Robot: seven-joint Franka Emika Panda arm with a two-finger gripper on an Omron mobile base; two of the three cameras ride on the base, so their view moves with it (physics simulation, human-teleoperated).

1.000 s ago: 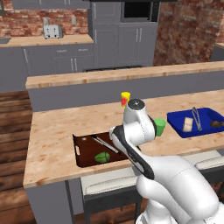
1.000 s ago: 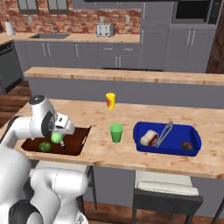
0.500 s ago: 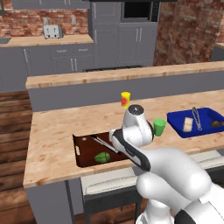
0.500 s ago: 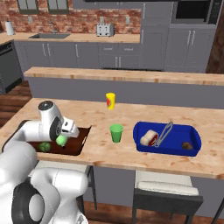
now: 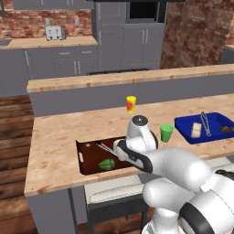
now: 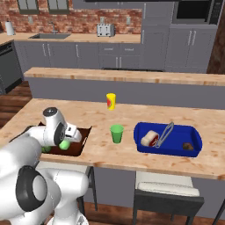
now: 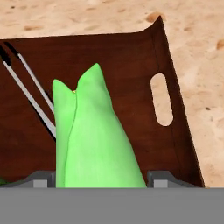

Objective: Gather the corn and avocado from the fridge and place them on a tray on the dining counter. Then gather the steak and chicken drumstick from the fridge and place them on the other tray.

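Note:
My gripper [image 7: 103,179] hangs low over the dark brown tray [image 7: 175,131] and is shut on the corn [image 7: 94,135], a bright green husk that points away between the fingertips. From the right base view the corn [image 6: 65,144] shows under the gripper [image 6: 63,139], just above the brown tray [image 6: 83,135]. The avocado [image 5: 107,164], a dark green oval, lies in the front of the brown tray [image 5: 84,157]. Black and silver tongs [image 7: 30,94] rest in it too. I cannot tell steak or drumstick apart from what lies in the blue tray.
A blue tray [image 6: 140,132] to the right holds a pale-and-red piece [image 6: 150,138], tongs [image 6: 165,132] and a small brown piece [image 6: 188,146]. A green cup [image 6: 116,133] and a yellow bottle [image 6: 111,101] stand between the trays. A raised counter runs behind.
The hand with the corn has moved slightly right and lower over the brown tray. The elbow has swung forward. The grip has not changed.

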